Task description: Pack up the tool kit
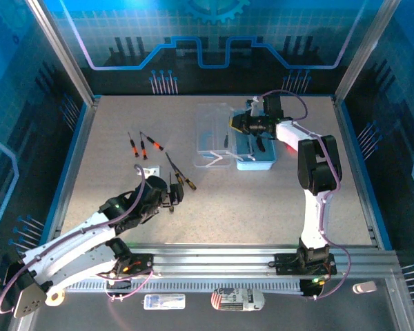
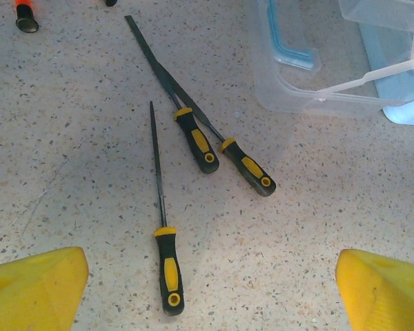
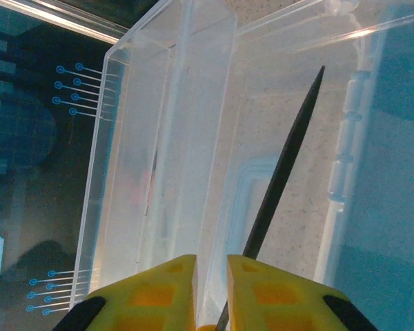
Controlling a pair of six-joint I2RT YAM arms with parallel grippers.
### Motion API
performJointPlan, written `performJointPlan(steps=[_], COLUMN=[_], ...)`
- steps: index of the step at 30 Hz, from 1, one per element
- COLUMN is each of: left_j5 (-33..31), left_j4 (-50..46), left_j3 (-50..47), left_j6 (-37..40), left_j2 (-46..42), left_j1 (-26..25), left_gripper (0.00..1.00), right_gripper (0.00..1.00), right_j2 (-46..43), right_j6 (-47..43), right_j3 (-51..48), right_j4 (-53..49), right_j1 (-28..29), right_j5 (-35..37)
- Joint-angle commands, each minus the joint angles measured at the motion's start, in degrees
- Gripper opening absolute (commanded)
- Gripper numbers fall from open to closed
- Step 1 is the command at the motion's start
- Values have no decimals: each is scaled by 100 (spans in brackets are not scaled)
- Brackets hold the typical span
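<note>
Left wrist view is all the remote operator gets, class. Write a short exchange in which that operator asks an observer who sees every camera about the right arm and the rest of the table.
Operator: I see three yellow-handled files on the table. Where is the right gripper?
Observer: The right gripper is over the open clear case. A dark file runs out from between its fingers into the case.
Operator: Is anything else waiting to be packed?
Observer: Yes, three small orange-handled tools lie on the table to the left of your files.
</note>
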Motion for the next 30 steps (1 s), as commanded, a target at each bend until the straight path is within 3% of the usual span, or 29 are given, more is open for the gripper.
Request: performJointPlan(steps=[1, 6, 14, 22, 30], left_j5=[84, 98, -185, -138, 346], left_j4=[47, 100, -205, -839, -887], left_j3=[196, 227, 576, 1159, 1219], left_j6=[-69, -70, -147, -506, -579], left_j2=[15, 74, 896, 2533, 3539], left_j1=[60, 60, 66, 319, 597], left_gripper=[94, 94, 91, 67, 48], right_gripper=[22, 24, 26, 27, 29], right_j2=[-185, -397, -1840, -3846, -4721], right_j6=[75, -20, -321, -545, -869], right_j3=[66, -34, -1062, -3224, -4611], right_j4=[-110, -173, -121, 356, 1041], right_j1=[-26, -54, -126, 432, 1245], right_j5=[118, 207, 961, 2405, 3239])
